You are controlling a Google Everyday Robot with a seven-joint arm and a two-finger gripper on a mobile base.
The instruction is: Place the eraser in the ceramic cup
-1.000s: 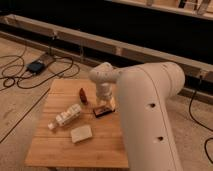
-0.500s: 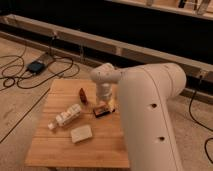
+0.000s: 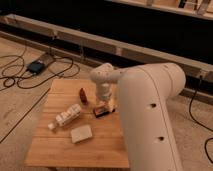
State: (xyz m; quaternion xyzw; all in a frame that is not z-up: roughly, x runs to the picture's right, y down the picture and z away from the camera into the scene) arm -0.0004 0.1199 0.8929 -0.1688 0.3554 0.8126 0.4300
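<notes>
The eraser (image 3: pixel 101 112), a small black block with an orange-tan strip, lies on the wooden table (image 3: pixel 55 152) just right of centre. My gripper (image 3: pixel 103 106) hangs straight down over it from the white wrist (image 3: pixel 102 80), low at the eraser's top and open. Whether it touches the block I cannot make out. The big white arm (image 3: pixel 150 120) fills the right half of the camera view and covers that side of the table. The ceramic cup is hidden or out of view.
A white bottle (image 3: pixel 67 116) lies on its side left of the eraser. A pale cream block (image 3: pixel 81 133) sits nearer the front edge. A small dark reddish object (image 3: pixel 83 95) stands behind the bottle. Cables and a dark box (image 3: pixel 36 66) lie on the floor at left.
</notes>
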